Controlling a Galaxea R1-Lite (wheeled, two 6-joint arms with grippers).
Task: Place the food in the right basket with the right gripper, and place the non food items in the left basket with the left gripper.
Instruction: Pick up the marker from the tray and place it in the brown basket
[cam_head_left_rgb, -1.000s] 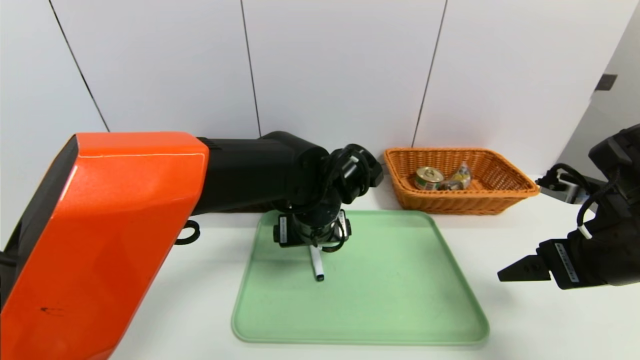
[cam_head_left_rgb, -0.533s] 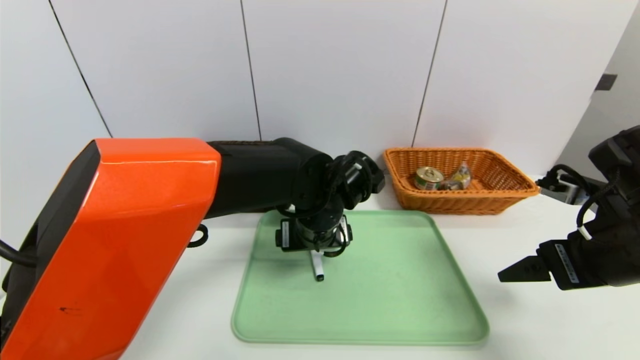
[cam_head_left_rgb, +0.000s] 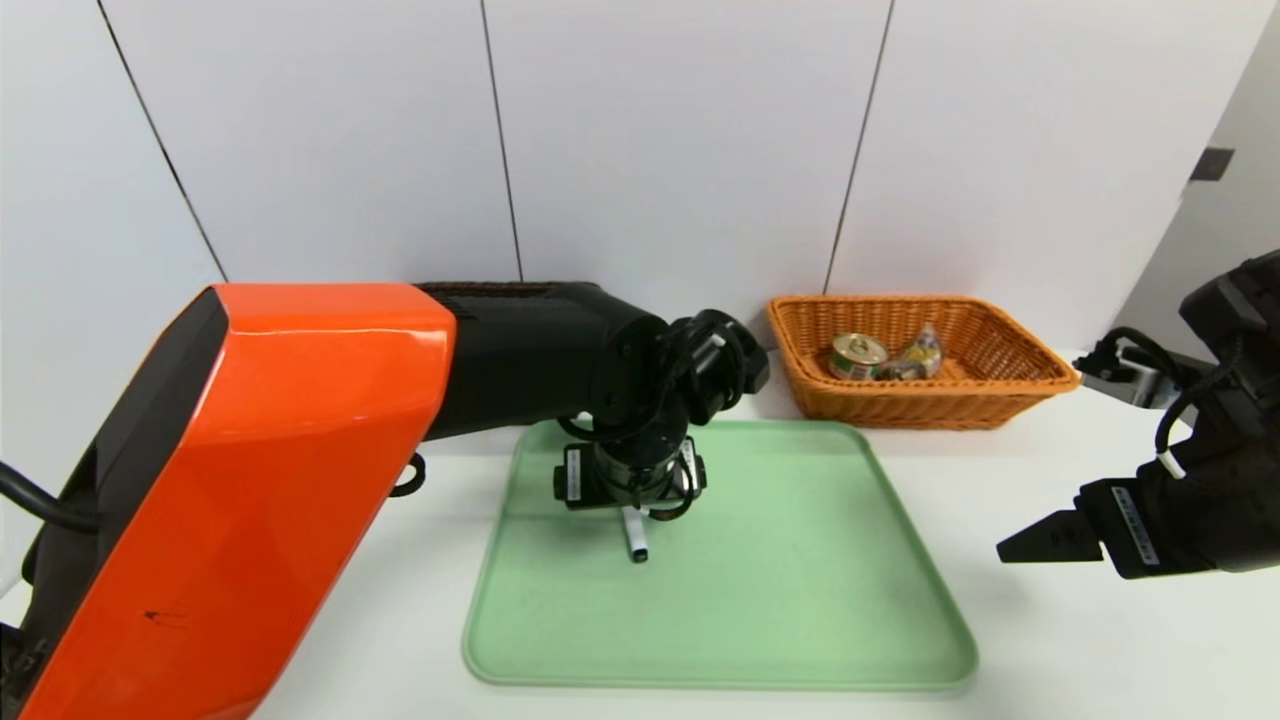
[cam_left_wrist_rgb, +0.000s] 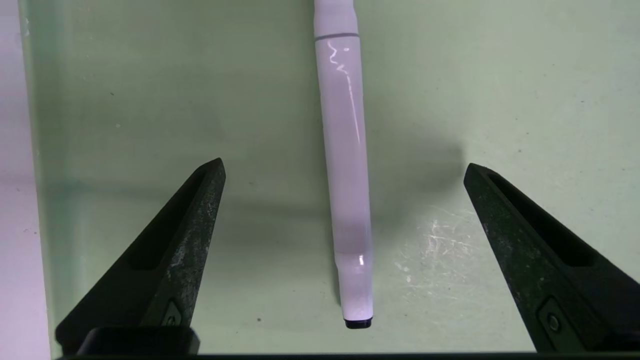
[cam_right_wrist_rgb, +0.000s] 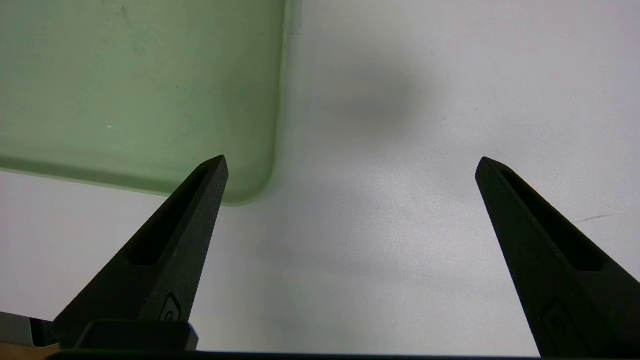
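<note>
the green tray (cam_head_left_rgb: 800, 600) lies on the white bench (cam_head_left_rgb: 1060, 640). behind its right side, the orange basket (cam_head_left_rgb: 930, 405) holds the tin (cam_head_left_rgb: 857, 356) and the snack packet (cam_head_left_rgb: 922, 352). the left gripper (cam_left_wrist_rgb: 345, 167) hovers over the tray, fingers spread around the white marker (cam_left_wrist_rgb: 345, 150), gripping nothing. the right gripper (cam_right_wrist_rgb: 352, 157) idles beside the tray, fingers wide and empty.

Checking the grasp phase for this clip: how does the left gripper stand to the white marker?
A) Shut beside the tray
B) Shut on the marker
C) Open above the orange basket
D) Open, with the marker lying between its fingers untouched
D: the left gripper is spread wide, with bare green tray showing on both sides of the white marker.
</note>
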